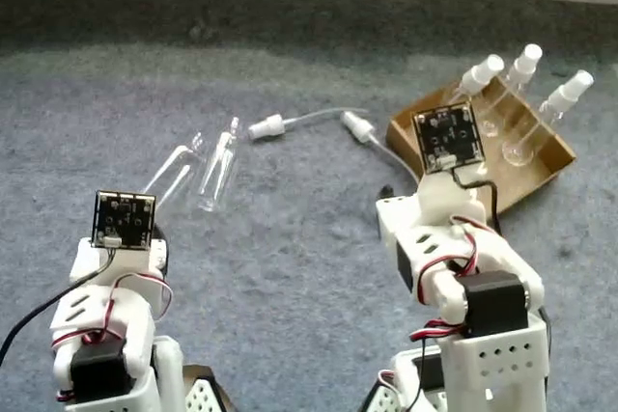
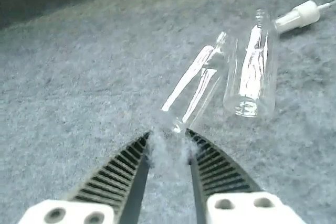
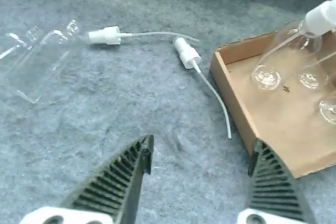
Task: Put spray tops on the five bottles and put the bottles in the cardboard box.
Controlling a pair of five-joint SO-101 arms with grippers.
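The left gripper (image 2: pixel 169 144) is released, its jaws a narrow gap apart over the grey carpet (image 2: pixel 79 77), with nothing between them. Just past its tips a bare bottle (image 2: pixel 194 85) lies on its side. Its clear base is hard to trace, so I cannot tell whether it touches the tips. A second bottle (image 2: pixel 252 74), also uncapped, lies just beside it.

The right gripper (image 3: pixel 202 153) is part open and empty. Beyond it lie a spray top (image 3: pixel 186 53) and another top (image 3: pixel 105 35), their tubes not crossing. The box (image 3: pixel 233 98) holds three capped bottles (image 1: pixel 521 69), which lean on its far wall and are cut off in the right wrist view.
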